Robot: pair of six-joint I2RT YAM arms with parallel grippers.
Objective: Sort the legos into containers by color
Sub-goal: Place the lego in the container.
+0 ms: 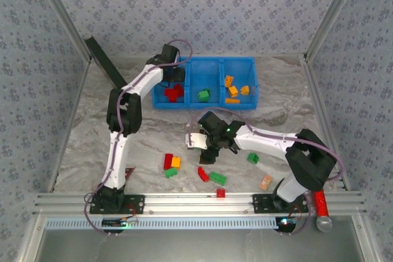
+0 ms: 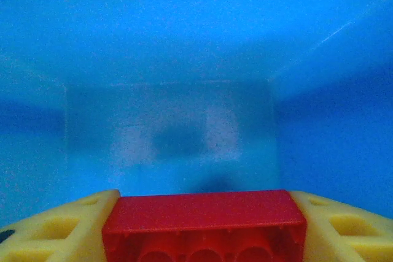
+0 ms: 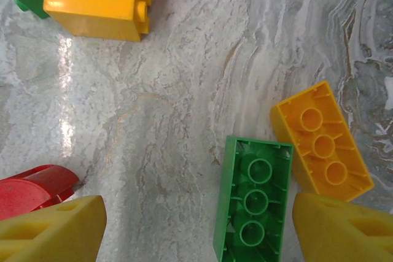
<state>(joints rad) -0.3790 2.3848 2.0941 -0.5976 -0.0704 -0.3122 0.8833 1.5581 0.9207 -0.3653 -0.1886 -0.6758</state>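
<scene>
- Left gripper (image 2: pixel 202 231) is clamped on a red studded plastic brick (image 2: pixel 202 213), down inside the left compartment of the bright blue three-part plastic tray (image 1: pixel 212 61) at the far side.
- Right gripper (image 3: pixel 196 219) hangs wide open, gripping nothing, over an upturned green plastic brick (image 3: pixel 253 200) on the marbled table (image 3: pixel 184 90). An orange-yellow brick (image 3: pixel 322 142) lies just beside it.

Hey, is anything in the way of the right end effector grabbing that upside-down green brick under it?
Nothing lies between them: the green brick sits within the open right end effector. But an orange brick lies close beside it, just ahead of one finger, and might get nudged.
</scene>
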